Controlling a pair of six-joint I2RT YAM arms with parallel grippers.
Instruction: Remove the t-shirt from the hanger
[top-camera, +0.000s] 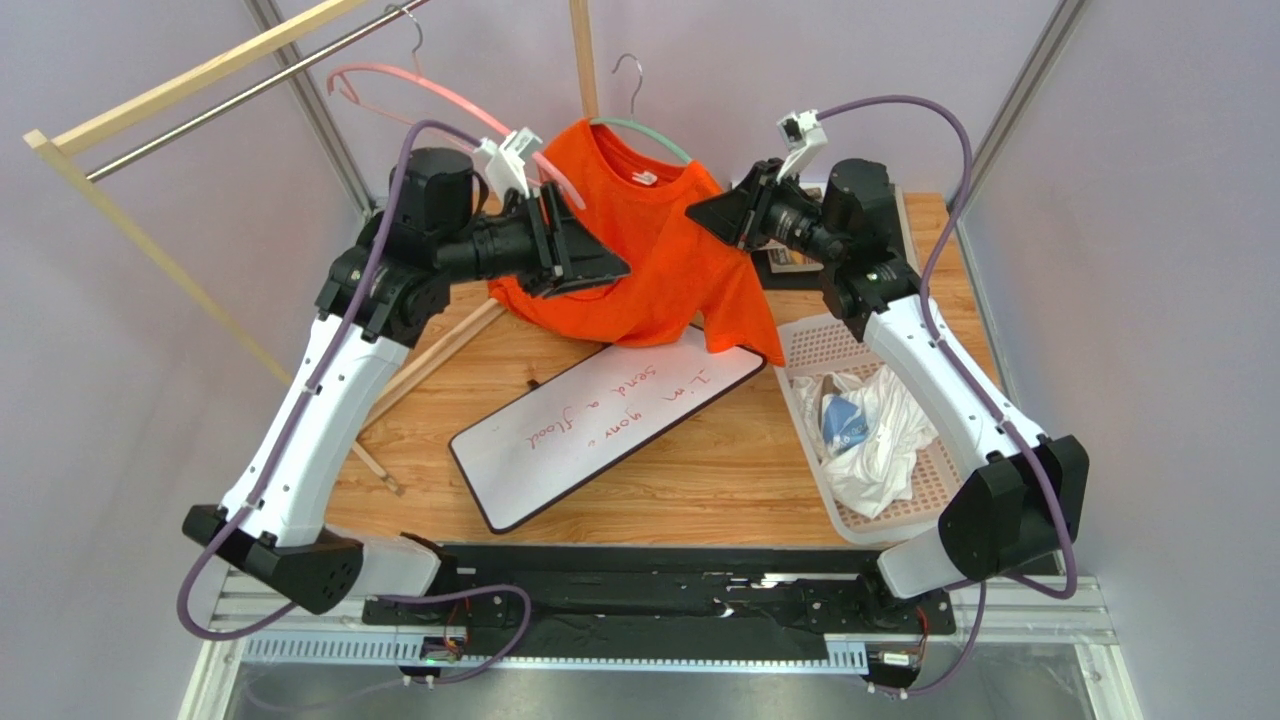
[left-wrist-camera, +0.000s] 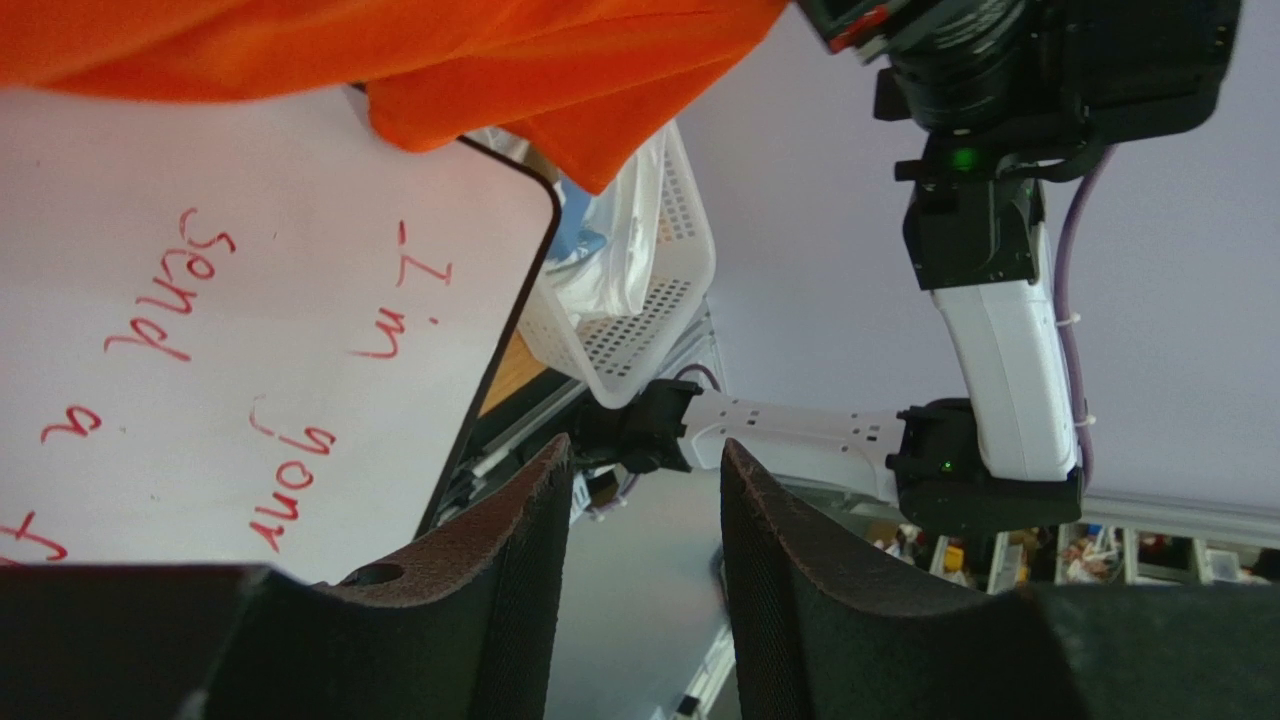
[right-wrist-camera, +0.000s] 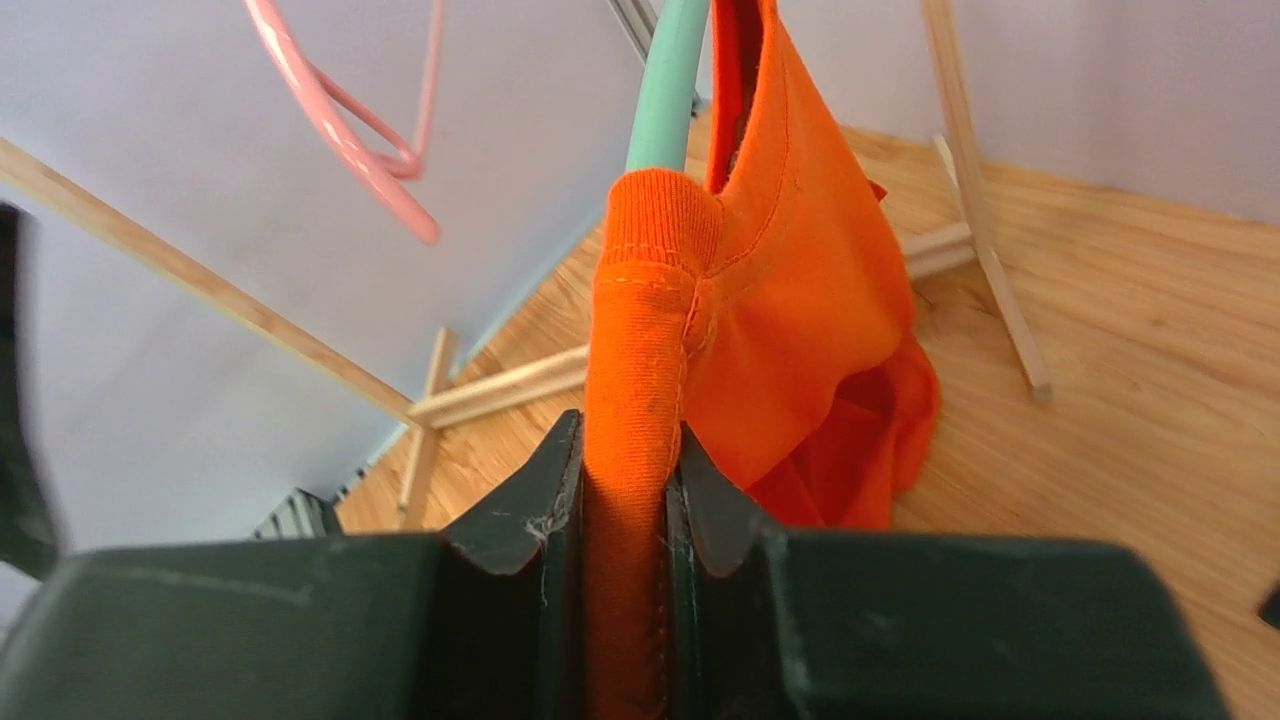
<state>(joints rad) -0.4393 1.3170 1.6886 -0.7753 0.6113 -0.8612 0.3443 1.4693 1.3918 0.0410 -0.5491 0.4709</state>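
Orange t-shirt (top-camera: 646, 255) — on the teal hanger (top-camera: 672, 147)

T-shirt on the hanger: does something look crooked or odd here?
Yes. The orange t-shirt hangs crooked on the green hanger: one shoulder is pinched in the right gripper, and the body sags in a bunch over the whiteboard.

Robotics lab test cell, plain pale walls (top-camera: 120, 375), metal frame posts (top-camera: 316, 113) in the upper corners, two robot arms (top-camera: 323, 405) bolted to a black rail (top-camera: 661, 570) at bottom, wooden table (top-camera: 721, 480), handwritten whiteboard (top-camera: 601, 428).
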